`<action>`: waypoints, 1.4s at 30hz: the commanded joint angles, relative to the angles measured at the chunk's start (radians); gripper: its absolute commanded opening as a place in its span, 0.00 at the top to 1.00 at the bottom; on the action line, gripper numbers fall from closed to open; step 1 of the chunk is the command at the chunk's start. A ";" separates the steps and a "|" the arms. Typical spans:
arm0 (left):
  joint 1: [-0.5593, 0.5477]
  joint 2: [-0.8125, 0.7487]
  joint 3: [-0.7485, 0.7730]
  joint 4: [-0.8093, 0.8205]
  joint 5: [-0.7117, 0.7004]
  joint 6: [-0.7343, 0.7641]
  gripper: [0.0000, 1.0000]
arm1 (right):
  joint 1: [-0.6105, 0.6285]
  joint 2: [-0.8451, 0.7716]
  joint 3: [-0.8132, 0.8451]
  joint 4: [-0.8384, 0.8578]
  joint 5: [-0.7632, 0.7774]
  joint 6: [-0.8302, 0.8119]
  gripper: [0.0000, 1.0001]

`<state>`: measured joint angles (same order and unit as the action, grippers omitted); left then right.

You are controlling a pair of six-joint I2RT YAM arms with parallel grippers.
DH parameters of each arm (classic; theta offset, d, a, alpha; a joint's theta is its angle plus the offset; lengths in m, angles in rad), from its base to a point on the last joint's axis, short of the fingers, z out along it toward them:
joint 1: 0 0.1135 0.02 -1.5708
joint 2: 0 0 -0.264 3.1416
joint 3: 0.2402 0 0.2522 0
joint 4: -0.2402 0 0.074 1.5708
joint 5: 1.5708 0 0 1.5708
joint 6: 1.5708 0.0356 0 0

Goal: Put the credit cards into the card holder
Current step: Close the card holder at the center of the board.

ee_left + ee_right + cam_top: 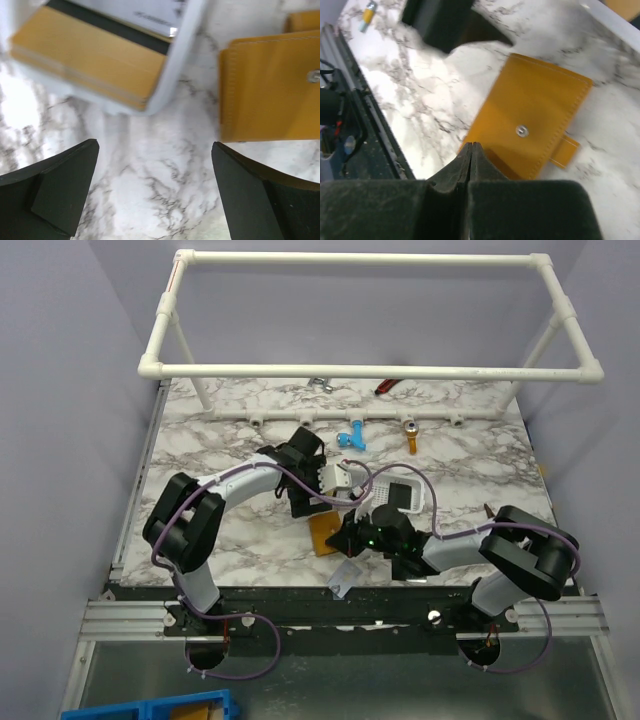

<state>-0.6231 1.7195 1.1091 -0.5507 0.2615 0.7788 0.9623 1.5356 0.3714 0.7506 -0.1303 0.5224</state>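
The orange-brown card holder (325,531) lies closed on the marble table, snap button up; it also shows in the right wrist view (532,112) and the left wrist view (270,90). My left gripper (304,506) is open and empty (155,147) over bare marble, between the holder and a white container (182,55). That container holds a yellowish-gold card (85,52) and a silvery-white card (135,12). My right gripper (346,537) is shut and empty (471,146), its tips at the holder's near edge.
A white mesh basket (402,496) with a dark card in it sits right of the holder. A pale flat card-like piece (345,576) lies near the table's front edge. A blue part (352,438), an orange part (410,440) and a white pipe frame (370,370) stand at the back.
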 commanded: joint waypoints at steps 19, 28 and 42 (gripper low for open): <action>0.065 -0.134 0.050 -0.238 0.240 -0.103 0.02 | -0.040 -0.215 -0.097 -0.183 0.344 -0.048 0.90; 0.037 -0.113 0.055 -0.227 0.230 -0.122 0.01 | -0.038 -0.088 -0.037 -0.109 0.175 -0.075 0.89; 0.034 -0.119 0.062 -0.233 0.231 -0.109 0.01 | 0.018 -0.097 0.032 -0.164 0.216 -0.180 0.17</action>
<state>-0.5865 1.6047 1.1702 -0.7731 0.4618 0.6643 0.9516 1.4376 0.3630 0.6090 0.0582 0.3870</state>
